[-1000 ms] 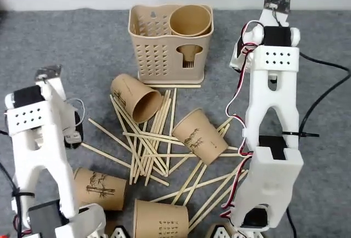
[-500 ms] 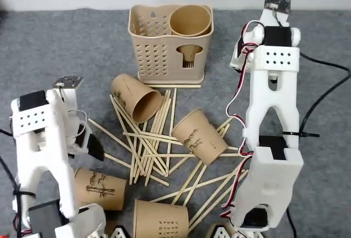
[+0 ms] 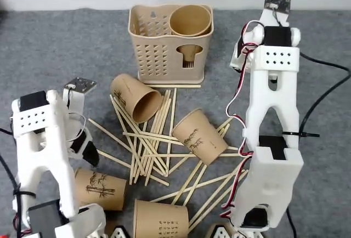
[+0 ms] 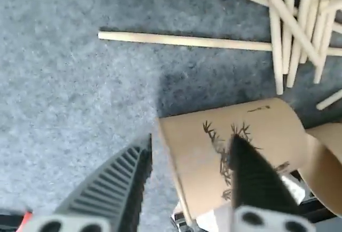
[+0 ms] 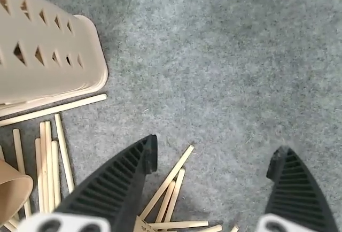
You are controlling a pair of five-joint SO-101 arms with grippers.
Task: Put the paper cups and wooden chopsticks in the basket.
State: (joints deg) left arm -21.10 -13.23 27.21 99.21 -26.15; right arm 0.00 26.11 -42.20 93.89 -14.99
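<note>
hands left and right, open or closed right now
Left hand: open, above a lying paper cup, holding nothing.
Right hand: open, empty.

I log: beige basket (image 3: pixel 159 57) at 12 o'clock, perforated; tan paper cups (image 3: pixel 200 137) with dark bamboo print; pale wooden chopsticks (image 3: pixel 162 118); grey mat (image 3: pixel 82 46); white arms (image 3: pixel 272 84).

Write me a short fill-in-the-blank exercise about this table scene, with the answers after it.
The basket holds ____ paper cup, standing upright.
The left tool hangs with its jaws ____ over a bamboo-printed cup lying on its side.
The wooden chopsticks lie scattered on the ____ carpet.
Missing words: one; open; grey.
</note>
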